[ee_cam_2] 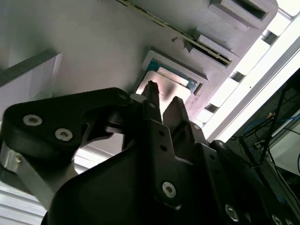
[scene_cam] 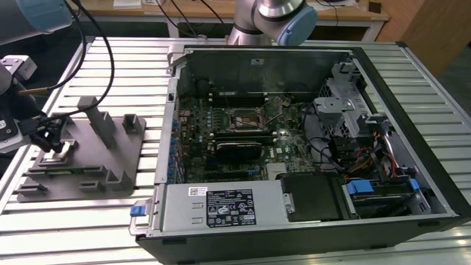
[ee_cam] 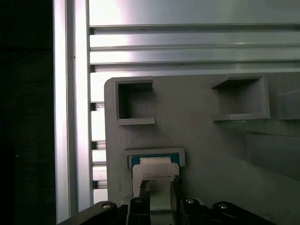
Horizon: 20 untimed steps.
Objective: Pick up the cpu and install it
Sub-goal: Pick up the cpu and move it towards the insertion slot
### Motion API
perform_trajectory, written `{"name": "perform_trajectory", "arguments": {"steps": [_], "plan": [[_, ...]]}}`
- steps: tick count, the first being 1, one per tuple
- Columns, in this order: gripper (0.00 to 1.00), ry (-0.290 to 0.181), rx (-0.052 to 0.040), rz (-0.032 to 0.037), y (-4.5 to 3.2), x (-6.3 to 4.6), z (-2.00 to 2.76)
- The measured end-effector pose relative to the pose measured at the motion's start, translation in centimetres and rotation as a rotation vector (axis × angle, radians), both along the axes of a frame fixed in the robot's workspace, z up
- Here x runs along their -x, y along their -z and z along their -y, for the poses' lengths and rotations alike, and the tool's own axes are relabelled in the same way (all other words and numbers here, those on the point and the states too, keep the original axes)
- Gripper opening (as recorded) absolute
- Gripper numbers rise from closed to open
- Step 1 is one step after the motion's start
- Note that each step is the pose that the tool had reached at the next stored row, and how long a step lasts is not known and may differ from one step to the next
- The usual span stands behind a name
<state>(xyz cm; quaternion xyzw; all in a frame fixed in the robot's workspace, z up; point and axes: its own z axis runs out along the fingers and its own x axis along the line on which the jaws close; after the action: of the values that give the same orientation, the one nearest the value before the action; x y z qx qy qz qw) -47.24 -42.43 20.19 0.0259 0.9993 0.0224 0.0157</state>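
Note:
The cpu (ee_cam: 154, 171), a small flat square chip with a silvery top and a thin green rim, lies in a shallow pocket of the grey fixture tray (scene_cam: 92, 165) at the exterior view's left. My gripper (scene_cam: 50, 147) hangs straight over it, pointing down. In both wrist views the black fingertips (ee_cam: 143, 186) stand a little apart just above the cpu's (ee_cam_2: 172, 80) plate, and the chip still rests in its pocket. The gripper (ee_cam: 159, 183) (ee_cam_2: 163, 97) is open with nothing in it. The motherboard's socket (scene_cam: 243, 118) sits in the middle of the open computer case.
The open computer case (scene_cam: 383, 110) fills the middle and right of the slatted metal table (scene_cam: 132, 61). Upright grey posts (scene_cam: 99, 118) rise from the tray close to the gripper. Black cables (scene_cam: 107, 55) hang over the tray side. Rectangular pockets (ee_cam: 133, 101) mark the tray's far edge.

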Motion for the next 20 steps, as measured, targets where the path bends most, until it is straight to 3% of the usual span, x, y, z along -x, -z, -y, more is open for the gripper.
{"name": "perform_trajectory", "arguments": {"steps": [8,20], "plan": [[0.59,0.0,-0.0001,0.0,0.02,0.0,0.0],[0.59,-0.006,-0.0058,0.0,0.48,0.0,-0.01]]}}
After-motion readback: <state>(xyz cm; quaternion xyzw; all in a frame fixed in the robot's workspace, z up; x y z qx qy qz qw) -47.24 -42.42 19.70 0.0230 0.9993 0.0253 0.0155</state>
